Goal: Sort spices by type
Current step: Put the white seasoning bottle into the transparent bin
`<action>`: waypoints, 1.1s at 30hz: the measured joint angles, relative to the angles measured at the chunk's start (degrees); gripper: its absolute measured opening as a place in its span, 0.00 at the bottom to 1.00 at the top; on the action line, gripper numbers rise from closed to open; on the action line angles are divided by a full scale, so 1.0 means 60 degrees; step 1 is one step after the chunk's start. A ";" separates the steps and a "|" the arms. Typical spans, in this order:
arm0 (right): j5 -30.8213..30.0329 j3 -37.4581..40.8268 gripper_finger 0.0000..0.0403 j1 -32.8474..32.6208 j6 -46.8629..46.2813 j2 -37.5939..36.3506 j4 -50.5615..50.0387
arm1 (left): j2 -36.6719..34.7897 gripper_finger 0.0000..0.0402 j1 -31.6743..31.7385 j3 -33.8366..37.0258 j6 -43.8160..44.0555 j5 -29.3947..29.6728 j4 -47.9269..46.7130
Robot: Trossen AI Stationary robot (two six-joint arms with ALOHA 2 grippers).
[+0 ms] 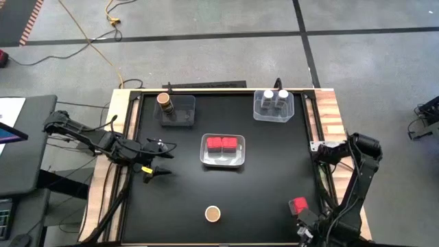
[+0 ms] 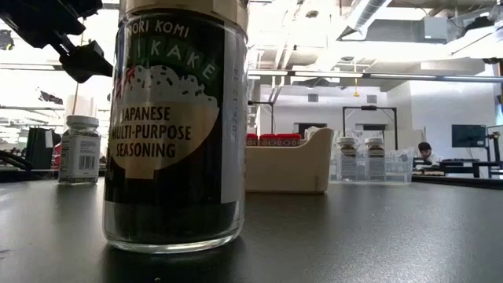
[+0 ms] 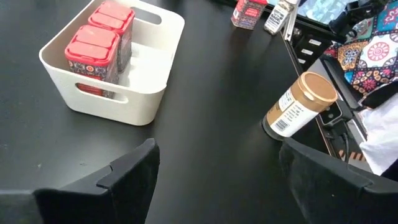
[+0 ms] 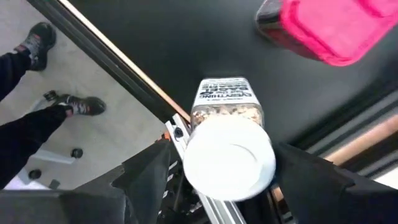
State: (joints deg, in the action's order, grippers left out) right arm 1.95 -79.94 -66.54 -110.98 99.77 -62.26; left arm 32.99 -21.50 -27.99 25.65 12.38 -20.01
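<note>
Black and matte, the table (image 1: 267,185) fills the high view inside a pale wooden frame. At its middle a white tray (image 1: 223,162) holds two red blocky containers (image 1: 222,143) side by side. A clear tray (image 1: 184,118) near the far edge holds one brown-topped jar (image 1: 164,101), and another clear tray (image 1: 274,114) holds two white-lidded jars (image 1: 274,97). A second brown-topped jar (image 1: 212,214) stands alone near the front edge, with open surface around it. A third red container (image 1: 298,205) stands at the right front corner, just beside the right gripper (image 1: 306,230). The left gripper (image 1: 161,161) hovers over the left side, fingers apart.

From the low view, the lone jar is a round glass cylinder with a seasoning label. Behind it stand three white-lidded jars (image 2: 79,149) and the white tray.

The left wrist view shows the smooth white tray with the two red containers, and the lone jar beyond the spread fingers.

The right wrist view shows a white-lidded jar (image 4: 228,157) between the right fingers, at the table edge; whether they clamp it cannot be told.
</note>
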 joint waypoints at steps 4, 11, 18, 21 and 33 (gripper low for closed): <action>0.0012 0.0379 0.75 -0.0029 -0.0003 0.0000 0.0426 | 0.0000 0.79 0.0000 0.0000 0.0014 0.0000 0.0000; 0.0422 0.0968 0.75 -0.0068 0.0053 0.0000 0.1031 | 0.0004 0.79 0.0000 0.0000 0.0022 0.0001 0.0004; 0.0430 0.1192 0.69 -0.0095 0.0001 0.0000 0.1379 | 0.0001 0.79 0.0000 0.0000 0.0024 0.0000 0.0001; 0.0438 0.1192 0.59 -0.0095 0.0002 0.0000 0.1545 | 0.0002 0.79 0.0000 0.0000 0.0022 0.0000 0.0000; 0.0138 -0.0374 0.54 0.0580 0.0068 -0.0430 0.1672 | 0.0000 0.79 0.0000 0.0000 0.0017 0.0000 0.0007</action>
State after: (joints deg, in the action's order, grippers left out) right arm 2.77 -82.19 -63.06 -110.58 97.19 -52.23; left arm 32.99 -21.50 -27.99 25.75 12.38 -19.97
